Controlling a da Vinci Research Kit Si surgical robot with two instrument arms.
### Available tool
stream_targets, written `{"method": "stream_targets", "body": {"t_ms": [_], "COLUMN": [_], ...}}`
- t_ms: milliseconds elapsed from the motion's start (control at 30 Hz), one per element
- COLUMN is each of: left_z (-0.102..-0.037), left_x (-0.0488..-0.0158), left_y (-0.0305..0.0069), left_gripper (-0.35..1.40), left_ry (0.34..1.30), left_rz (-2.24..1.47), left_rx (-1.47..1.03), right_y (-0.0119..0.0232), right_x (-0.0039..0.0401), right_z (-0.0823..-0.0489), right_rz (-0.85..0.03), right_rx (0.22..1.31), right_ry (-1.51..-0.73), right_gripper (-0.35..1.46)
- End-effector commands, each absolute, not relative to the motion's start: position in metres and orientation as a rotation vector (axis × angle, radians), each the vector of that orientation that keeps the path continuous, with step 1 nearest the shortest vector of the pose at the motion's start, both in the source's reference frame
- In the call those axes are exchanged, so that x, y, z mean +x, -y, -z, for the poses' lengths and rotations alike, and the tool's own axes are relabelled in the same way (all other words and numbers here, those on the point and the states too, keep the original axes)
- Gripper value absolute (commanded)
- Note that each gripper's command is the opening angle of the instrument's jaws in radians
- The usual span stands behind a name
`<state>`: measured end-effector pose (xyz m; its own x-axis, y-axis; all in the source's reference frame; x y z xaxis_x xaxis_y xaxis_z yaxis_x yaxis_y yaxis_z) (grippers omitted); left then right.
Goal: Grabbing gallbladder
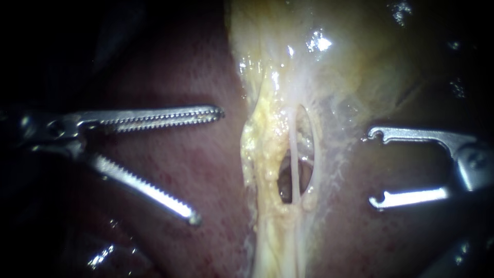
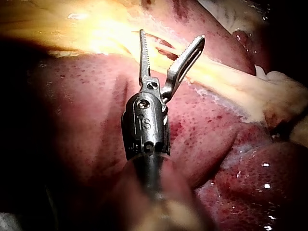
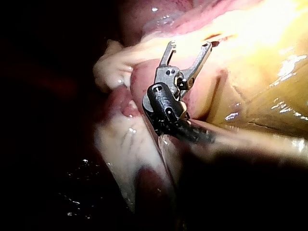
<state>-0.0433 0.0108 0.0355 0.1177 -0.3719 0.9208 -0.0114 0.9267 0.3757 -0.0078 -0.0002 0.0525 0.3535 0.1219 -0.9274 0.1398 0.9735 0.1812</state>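
Two instruments: left instrument (image 1: 208, 164) at nine o'clock, right instrument (image 1: 373, 168) at three; one gallbladder (image 1: 350, 56), one liver (image 1: 195, 77), two tubes (image 1: 293, 154) (image 1: 315, 159).

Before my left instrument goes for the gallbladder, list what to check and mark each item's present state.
1. Left instrument jaws open: ok, a wide gap shows between them.
2. Left jaws empty: ok, nothing is gripped; they sit over the liver, beside the pale tissue.
3. Right instrument open and holding nothing: ok.
4. Gallbladder in view: ok, pale and glistening in the endoscope view.
5. Thin tubes clear of both instruments: ok, neither one touches them.
6. Left jaws clear of the liver surface: cannot tell.
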Motion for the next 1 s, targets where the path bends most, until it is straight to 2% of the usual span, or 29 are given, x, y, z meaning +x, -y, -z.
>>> {"method": "stream_targets", "body": {"t_ms": [33, 100, 467, 1000], "left_z": [-0.0354, -0.0354, -0.0357, -0.0385], "left_x": [-0.0433, -0.0433, -0.044, -0.0468], "left_y": [-0.0108, -0.0108, -0.0113, -0.0138], "left_gripper": [0.88, 0.91, 0.76, 0.46], "left_ry": [1.435, 1.43, 1.337, 1.211], "left_rz": [0.28, 0.314, 0.537, 0.734], "left_rx": [0.331, 0.361, 0.443, 0.509], "right_y": [0.0002, 0.0002, 0.0002, 0.0002], "right_x": [-0.0078, -0.0078, -0.0079, -0.008], "right_z": [-0.0525, -0.0525, -0.0525, -0.0525], "right_rz": [0.012, 0.007, 0.007, 0.002], "right_rx": [0.245, 0.249, 0.249, 0.253], "right_ry": [-1.213, -1.212, -1.212, -1.211], "right_gripper": [0.59, 0.59, 0.59, 0.59]}}
